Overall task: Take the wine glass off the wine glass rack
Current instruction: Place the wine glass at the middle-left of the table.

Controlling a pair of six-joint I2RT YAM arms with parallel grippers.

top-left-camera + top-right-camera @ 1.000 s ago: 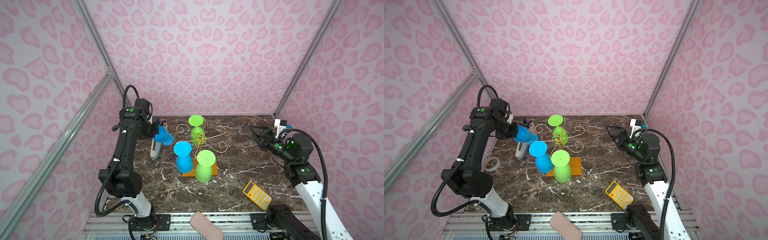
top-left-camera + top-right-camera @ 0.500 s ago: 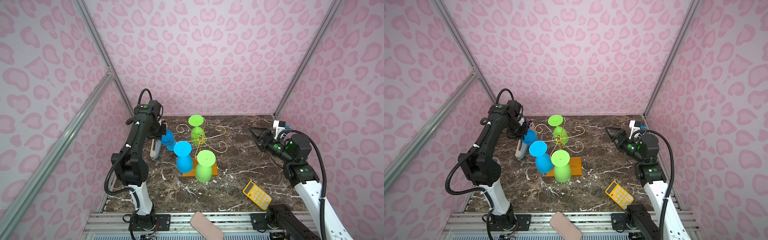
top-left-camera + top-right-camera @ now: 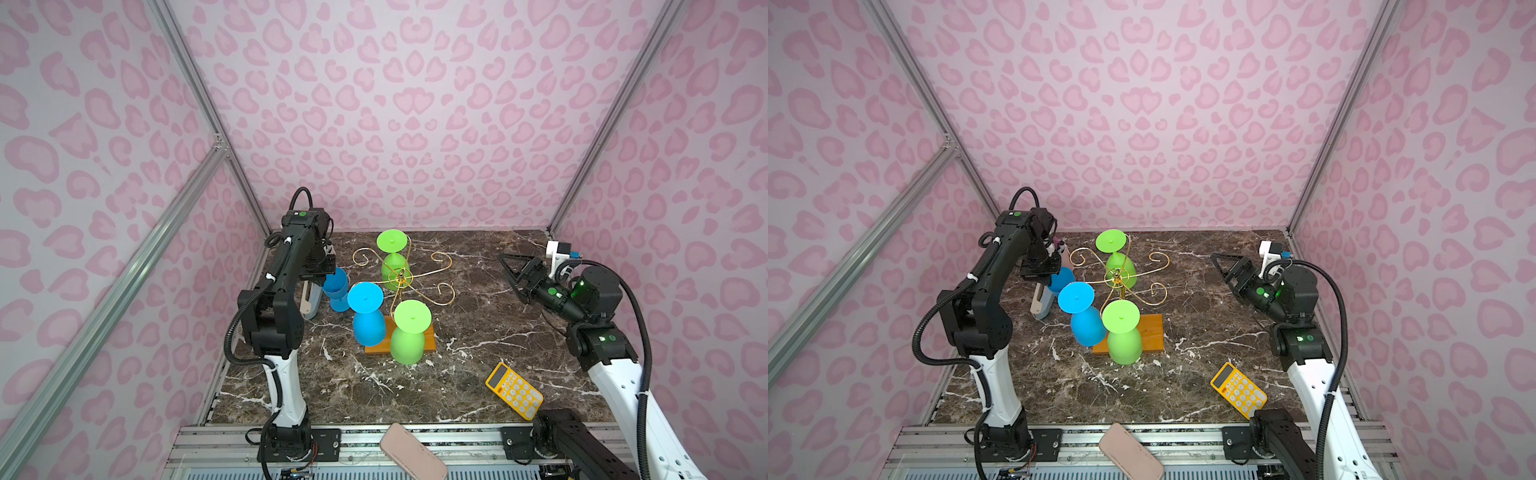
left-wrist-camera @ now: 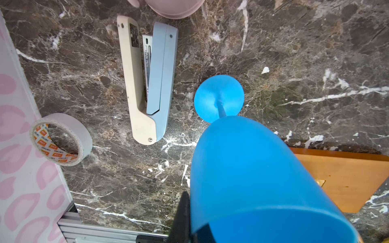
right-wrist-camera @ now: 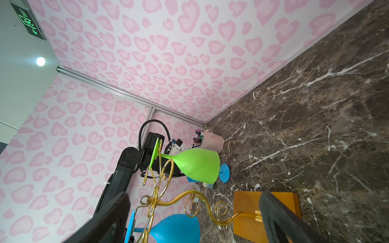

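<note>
In both top views your left gripper (image 3: 323,272) is clenching the rim of the blue wine glass (image 3: 336,289). The glass is standing upright, off the rack (image 3: 400,275) and just beside a stapler (image 3: 311,298). Three other glasses (image 3: 409,332) are hanging upside down from the gold arms. Your right gripper (image 3: 510,274) is hanging wide open and empty, well apart from the rack.

In the left wrist view the blue bowl is filling the corner, with one black finger (image 4: 182,216) pressing on its wall. Its foot (image 4: 219,97) is lying low over the table (image 4: 294,52); I cannot tell if it is touching. A tape roll (image 4: 61,138) is lying near the stapler.

In the right wrist view the two open fingers (image 5: 280,218) are framing the rack's wooden base (image 5: 246,210).
</note>
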